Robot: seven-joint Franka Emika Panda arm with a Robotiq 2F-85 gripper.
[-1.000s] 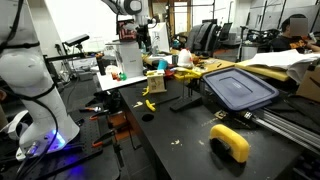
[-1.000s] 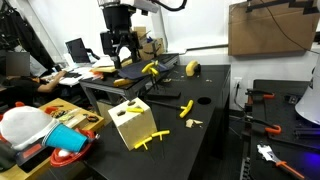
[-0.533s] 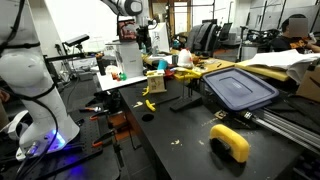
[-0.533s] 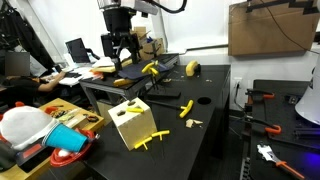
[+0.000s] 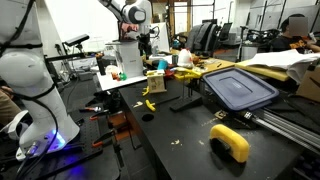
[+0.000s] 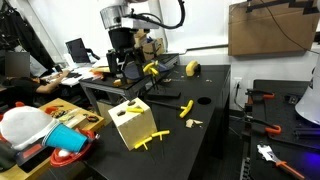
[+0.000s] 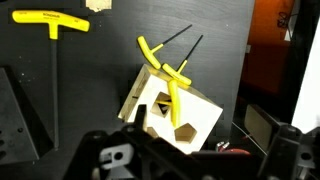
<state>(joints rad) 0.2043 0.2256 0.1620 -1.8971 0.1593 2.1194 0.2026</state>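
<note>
Pale wood marks the thing nearest the robot's hand: a small wooden block [image 5: 155, 83] standing on a black table [image 5: 190, 140] in an exterior view. The gripper [image 5: 147, 45] hangs in the air above and behind it, well apart from it, jaws spread wide and holding nothing. A loose T-handle hex key [image 5: 150, 103] with a yellow grip lies on the table just in front of the block. Further along sit a flat, ribbed grey-blue plastic lid [image 5: 240, 88] and a thick yellow curved piece [image 5: 230, 142].

In an exterior view from across the table, the gripper [image 6: 125, 70] hovers high over the near part of the black surface, empty, with its dark fingers apart. The wooden block [image 6: 128, 120] stands tilted near the camera, a boxy shape with a smooth light face. Yellow T-handle hex keys [image 6: 150, 140] rest against its lower edge. A brown cardboard box [image 6: 265, 30] is up on the right.

In the wrist view, looking down, the block [image 7: 185, 115] shows cut-out holes in its pale face. Two yellow T-handle hex keys [image 7: 165, 72] cross its upper corner, their thin black shafts pointing up and right. A separate yellow T-handle key [image 7: 45, 18] lies at the upper left. The gripper [image 7: 195, 160] fills the bottom edge, its fingers [image 7: 290, 150] far apart and clear of the block.
</note>
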